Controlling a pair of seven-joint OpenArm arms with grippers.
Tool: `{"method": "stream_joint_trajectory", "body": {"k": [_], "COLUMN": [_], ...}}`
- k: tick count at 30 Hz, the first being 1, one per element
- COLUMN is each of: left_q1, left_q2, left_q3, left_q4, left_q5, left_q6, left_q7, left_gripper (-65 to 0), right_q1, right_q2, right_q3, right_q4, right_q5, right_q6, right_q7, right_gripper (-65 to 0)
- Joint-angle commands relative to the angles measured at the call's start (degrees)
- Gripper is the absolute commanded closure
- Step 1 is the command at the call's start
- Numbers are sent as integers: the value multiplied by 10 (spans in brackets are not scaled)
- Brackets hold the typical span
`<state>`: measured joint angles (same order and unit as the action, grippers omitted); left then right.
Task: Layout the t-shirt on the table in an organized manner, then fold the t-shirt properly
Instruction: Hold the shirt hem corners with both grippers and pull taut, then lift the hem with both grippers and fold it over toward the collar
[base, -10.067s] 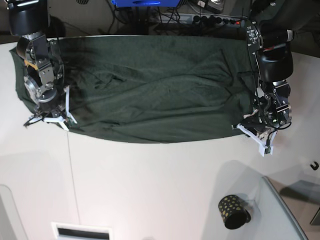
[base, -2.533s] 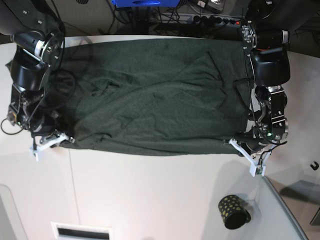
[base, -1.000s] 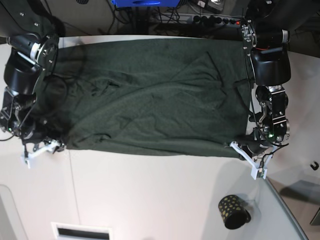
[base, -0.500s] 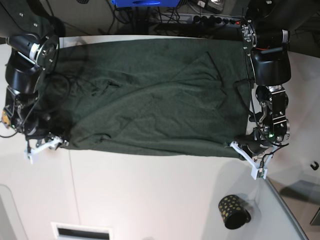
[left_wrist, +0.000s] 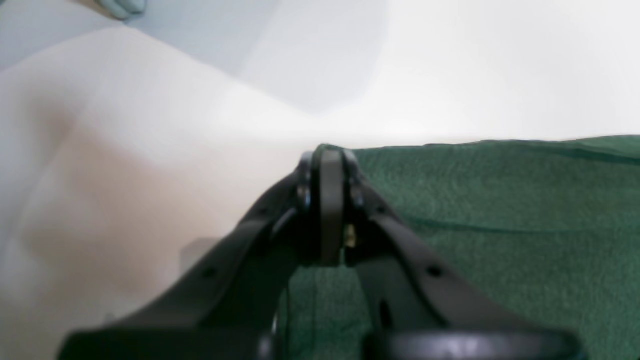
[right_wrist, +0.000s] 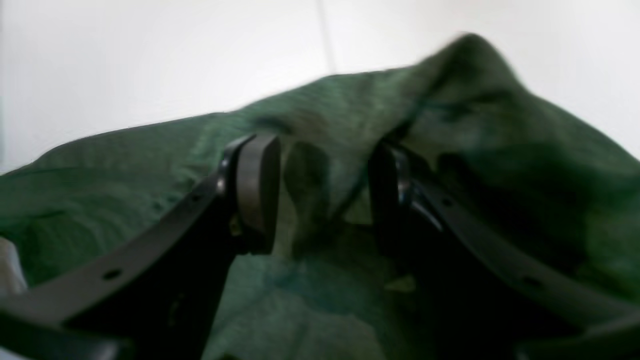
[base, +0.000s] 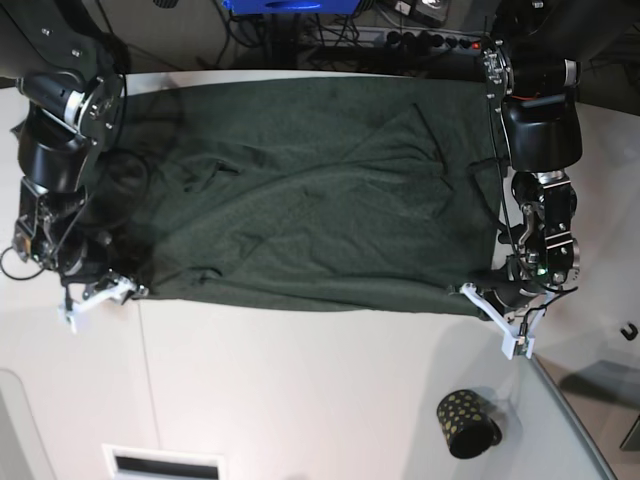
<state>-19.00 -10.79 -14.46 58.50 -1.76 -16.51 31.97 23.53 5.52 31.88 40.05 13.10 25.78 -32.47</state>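
Right gripper (base: 95, 297) sits at the shirt's (base: 300, 190) near-left corner. Jaws stand apart, with a ridge of cloth bunched up between them but not pinched. Whether either pad touches the cloth, cannot tell.

Shirt lies spread over the far half of the table (base: 300, 400), dark green, near hem running almost straight left to right. Creases cross the middle; left end looks rumpled.

Left gripper (base: 490, 297) is at the near-right corner, jaws together, clamped on the hem's edge.

Cup (base: 466, 422) stands well apart, near-right, clear of the cloth.

Step in hand looks like the lay-out. To do it well: right jaws should close on that ridge first, then both corners draw outward and nearer together, low and even, so the middle creases pull flat without dragging the far hem off the table.
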Motion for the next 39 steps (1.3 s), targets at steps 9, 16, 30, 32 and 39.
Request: {"method": "stream_joint_trajectory", "body": {"k": [9,16,30,32,39], "left_q1": [-14,-14,-14,-14,20], "left_q2": [-7,-7,-6,-5,-3], "left_q3": [-2,0,-3,-3,-3], "left_q4": [10,10,26,46,137], "left_q5": [-1,-1,-7,-8,-8], "left_q6": [-1,-1,-2,-2,-2], "left_q7": [-12,-12,-4,18,43], "left_gripper": [0,0,0,0,0], "right_q1": [18,17,31,35,35], "right_q2": [2,3,23,24,38], "right_q3": [0,0,-4,-5,-6], "right_q4": [8,8,11,11,47], "right_q5": [6,7,6,6,5], "right_q6": [-7,-45,-48,-47,-19], "right_q7": [27,28,27,27,23], "right_gripper": [-263,-17,-2,-2,-2]}}
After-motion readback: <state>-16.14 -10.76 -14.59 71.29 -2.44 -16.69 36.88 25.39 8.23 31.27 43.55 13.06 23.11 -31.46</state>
